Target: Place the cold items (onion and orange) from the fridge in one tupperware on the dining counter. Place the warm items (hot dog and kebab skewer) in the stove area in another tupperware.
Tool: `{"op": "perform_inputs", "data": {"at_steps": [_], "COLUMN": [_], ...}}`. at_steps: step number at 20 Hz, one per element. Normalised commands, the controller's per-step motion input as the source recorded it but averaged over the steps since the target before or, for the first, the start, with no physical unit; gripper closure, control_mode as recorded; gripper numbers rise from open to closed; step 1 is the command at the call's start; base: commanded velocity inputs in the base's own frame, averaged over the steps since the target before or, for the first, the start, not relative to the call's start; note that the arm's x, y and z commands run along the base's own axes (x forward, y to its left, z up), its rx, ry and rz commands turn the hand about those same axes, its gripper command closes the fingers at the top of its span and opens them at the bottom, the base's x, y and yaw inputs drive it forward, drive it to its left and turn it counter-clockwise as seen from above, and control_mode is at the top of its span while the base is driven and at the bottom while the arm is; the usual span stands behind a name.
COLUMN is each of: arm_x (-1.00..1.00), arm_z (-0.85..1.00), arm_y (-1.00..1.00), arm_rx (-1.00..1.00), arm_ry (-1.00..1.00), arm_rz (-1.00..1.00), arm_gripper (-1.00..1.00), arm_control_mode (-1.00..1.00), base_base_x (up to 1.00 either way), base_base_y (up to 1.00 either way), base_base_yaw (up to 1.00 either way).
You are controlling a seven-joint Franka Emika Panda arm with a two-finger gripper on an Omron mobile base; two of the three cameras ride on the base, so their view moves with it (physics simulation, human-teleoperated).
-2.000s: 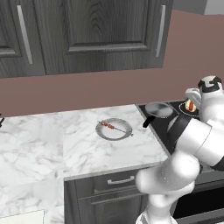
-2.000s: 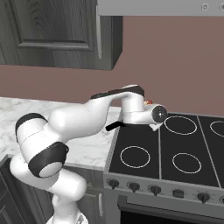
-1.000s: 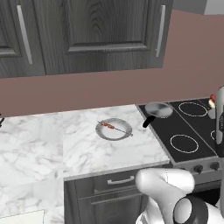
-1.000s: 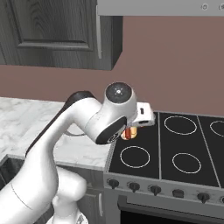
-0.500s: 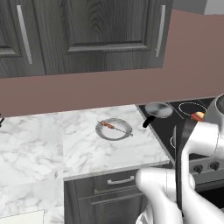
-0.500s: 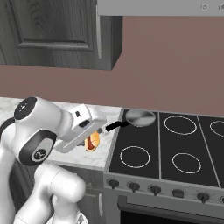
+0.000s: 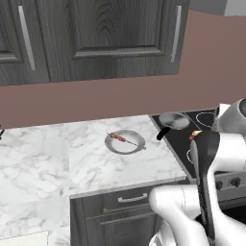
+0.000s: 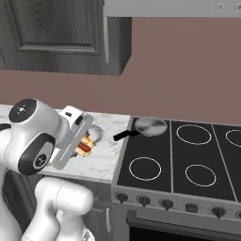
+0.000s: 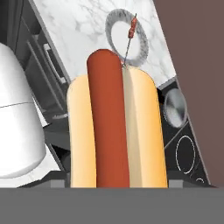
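The hot dog (image 9: 116, 127), a red sausage in a pale bun, fills the middle of the hand view and stands up between the gripper's jaws. In the right base view the gripper (image 8: 85, 143) is shut on the hot dog (image 8: 84, 146), above the marble counter just left of the stove. Its bun tip (image 7: 195, 136) peeks out beside the arm in the left base view. The kebab skewer (image 7: 123, 140) lies on a round grey plate (image 7: 137, 145) on the counter, apart from the gripper. The skewer (image 9: 131, 29) and plate (image 9: 113, 26) also appear beyond the hot dog.
A small dark-handled pan (image 8: 150, 126) sits on the back left burner of the black stove (image 8: 188, 155). Dark cabinets hang above the marble counter (image 7: 96, 163). Drawers run below the counter's front edge. The white arm (image 8: 37, 141) bulks large at the left.
The arm has swung from over the stove leftward to the counter's edge, carrying the hot dog with it. Skewer, plate and pan have not moved.
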Motion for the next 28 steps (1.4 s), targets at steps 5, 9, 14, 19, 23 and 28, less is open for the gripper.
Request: {"op": "perform_inputs", "data": {"at_steps": [5, 9, 14, 19, 23, 28], "arm_x": [0.0, 0.0, -0.06, -0.16, -0.06, 0.0], "arm_z": [-0.88, -0.5, -0.31, -0.23, -0.03, 0.0], "arm_y": [0.56, 0.73, 0.08, 0.0, 0.0, 0.0], "arm_rx": [-0.08, -0.27, -0.02, 0.0, 0.0, 0.0], "arm_ry": [-0.08, 0.03, -0.02, -0.07, 0.0, 0.0], "arm_rz": [0.3, 0.03, 0.06, 0.04, 0.01, 0.0], "arm_gripper": [1.0, 1.0, 1.0, 1.0, 1.0, 1.0], "arm_control_mode": [-1.0, -1.0, -1.0, -1.0, 1.0, 1.0], "base_base_x": [0.0, 0.0, 0.0, 0.0, -0.38, -0.66], "base_base_y": [0.0, 0.0, 0.0, 0.0, -0.02, -0.06], "base_base_yaw": [0.0, 0.0, 0.0, 0.0, 0.05, 0.19]}}
